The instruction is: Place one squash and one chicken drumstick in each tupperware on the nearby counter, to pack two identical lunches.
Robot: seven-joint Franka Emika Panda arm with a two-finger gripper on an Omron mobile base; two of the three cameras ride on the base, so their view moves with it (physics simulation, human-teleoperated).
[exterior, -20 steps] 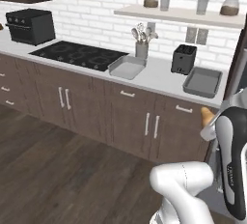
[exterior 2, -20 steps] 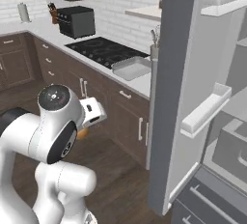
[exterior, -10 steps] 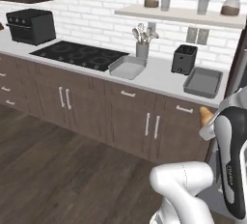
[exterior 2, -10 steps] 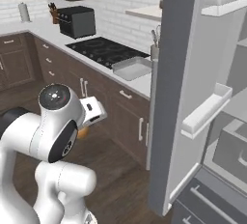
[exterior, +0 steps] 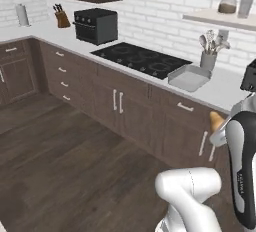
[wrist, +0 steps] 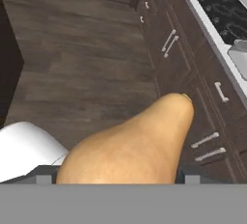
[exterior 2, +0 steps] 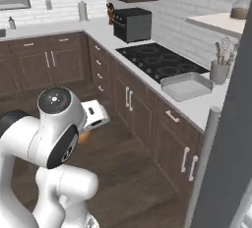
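The base had swung left since the earlier frames: the toaster oven (exterior: 96, 25) and cooktop (exterior: 141, 59) now sat central, one tupperware (exterior: 188, 77) beyond. The gripper (wrist: 120, 177) stayed clamped wide on a pear-shaped squash (wrist: 131, 148) above the floor.

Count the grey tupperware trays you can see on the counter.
1: a tupperware on the counter, between the cooktop and the utensil holder. Another may be out of frame.
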